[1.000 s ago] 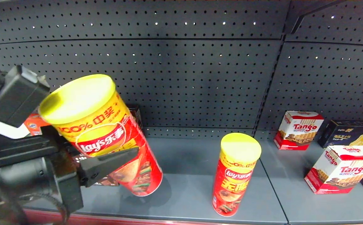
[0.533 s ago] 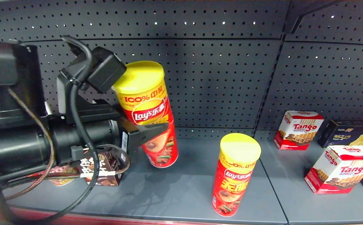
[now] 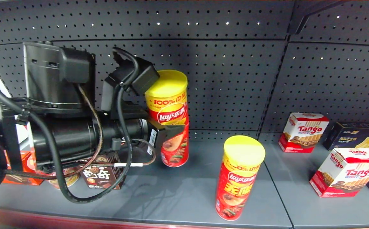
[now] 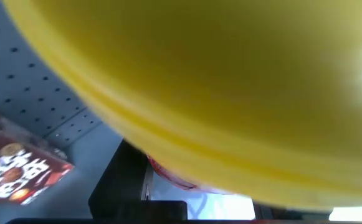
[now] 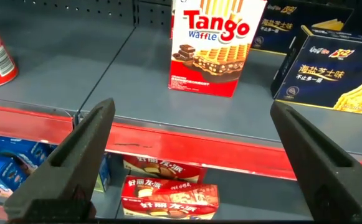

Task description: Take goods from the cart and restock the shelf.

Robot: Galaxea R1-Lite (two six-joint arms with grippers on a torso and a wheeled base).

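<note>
My left gripper (image 3: 177, 128) is shut on a red chip can with a yellow lid (image 3: 169, 105), holding it upright near the shelf's pegboard back. I cannot tell whether its base touches the grey shelf (image 3: 184, 194). In the left wrist view, the can's yellow lid (image 4: 218, 81) looms close. A second, identical chip can (image 3: 240, 178) stands farther right, near the shelf's front edge. My right gripper (image 5: 196, 168) is open with nothing between its fingers, held in front of the shelf's red edge strip (image 5: 187, 146), facing a red and white wafer box (image 5: 215, 46).
Wafer boxes (image 3: 346, 171) and dark boxes (image 3: 354, 135) occupy the right part of the shelf. Beneath my left arm are a brown chocolate box (image 3: 100, 175) and orange packs (image 3: 23, 168). The lower shelf holds red snack boxes (image 5: 168, 199). Bare shelf lies between the two cans.
My left arm carried the chip can to the right and toward the back of the shelf, bringing it from a tilt to upright and lower. The standing can and the boxes stayed put.
</note>
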